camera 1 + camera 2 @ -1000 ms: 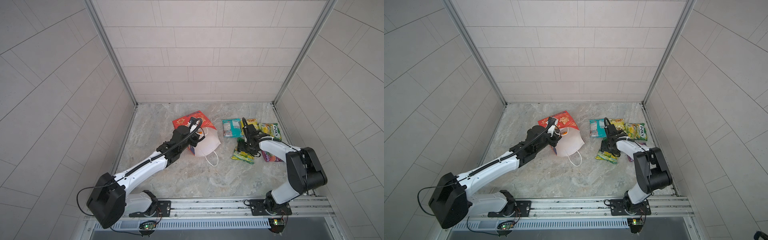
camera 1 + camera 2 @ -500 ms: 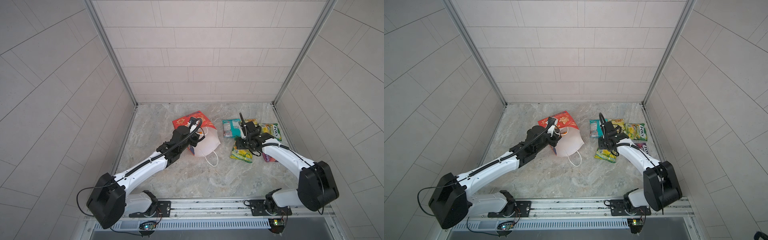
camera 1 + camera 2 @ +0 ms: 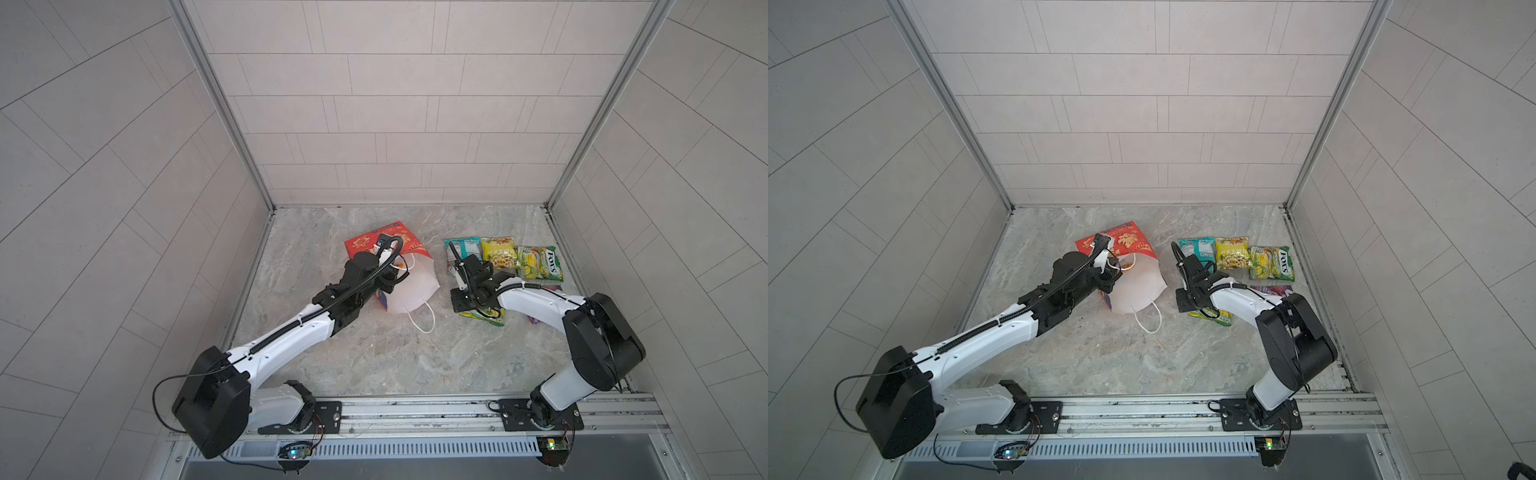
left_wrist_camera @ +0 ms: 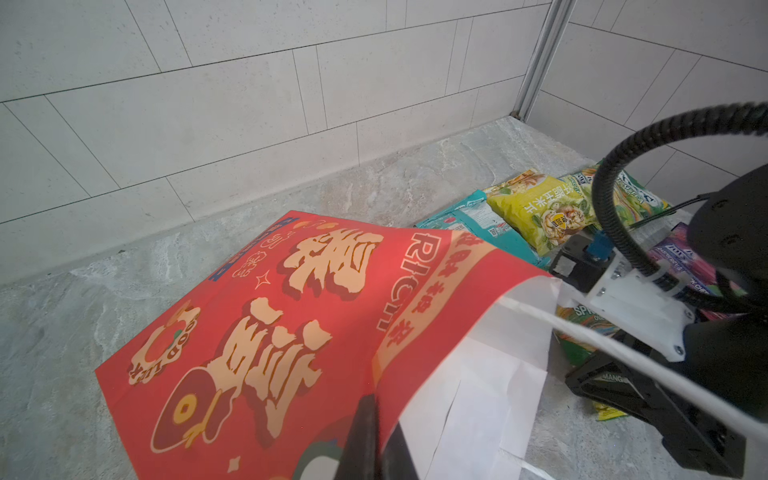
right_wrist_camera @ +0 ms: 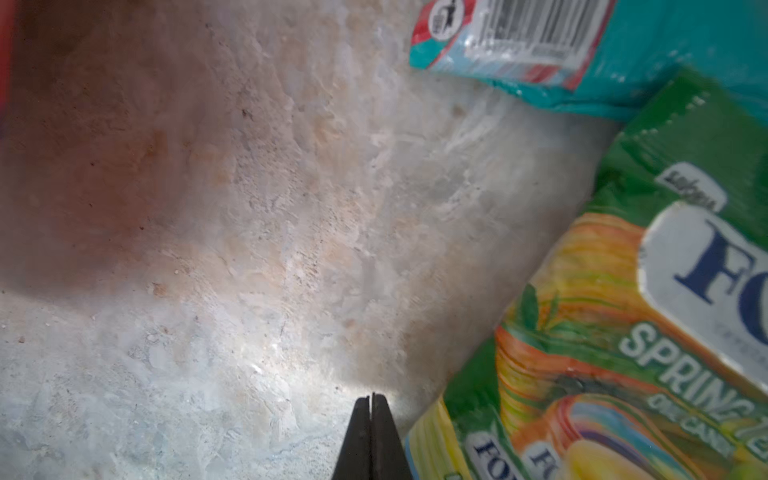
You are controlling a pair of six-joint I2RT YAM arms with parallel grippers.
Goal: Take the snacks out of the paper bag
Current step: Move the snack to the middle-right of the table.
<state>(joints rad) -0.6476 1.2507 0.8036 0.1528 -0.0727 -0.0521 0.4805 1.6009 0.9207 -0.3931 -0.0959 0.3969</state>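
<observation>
The red paper bag (image 3: 365,245) (image 3: 1129,245) (image 4: 270,332) lies on its side, its white inside facing front-right. My left gripper (image 3: 395,272) (image 4: 376,436) is shut on the bag's upper rim. A bit of orange (image 3: 1127,266) shows inside the mouth. Teal (image 3: 463,249), yellow (image 3: 498,252) and FOX'S (image 3: 539,262) snacks lie in a row at the back right. A purple one (image 3: 550,287) is partly hidden by my right arm. My right gripper (image 3: 461,305) (image 5: 371,399) is shut and holds nothing, just above the floor beside another FOX'S packet (image 3: 484,316) (image 5: 623,332).
The bag's white cord handle (image 3: 424,322) trails on the marble floor (image 3: 395,361) toward the front. Tiled walls close in the left, back and right sides. The arms' mounting rail (image 3: 415,411) runs along the front edge.
My right gripper has shut on nothing and shifted a little toward the bag, and its elbow has swung in to the left. The left arm and the bag have not moved.
</observation>
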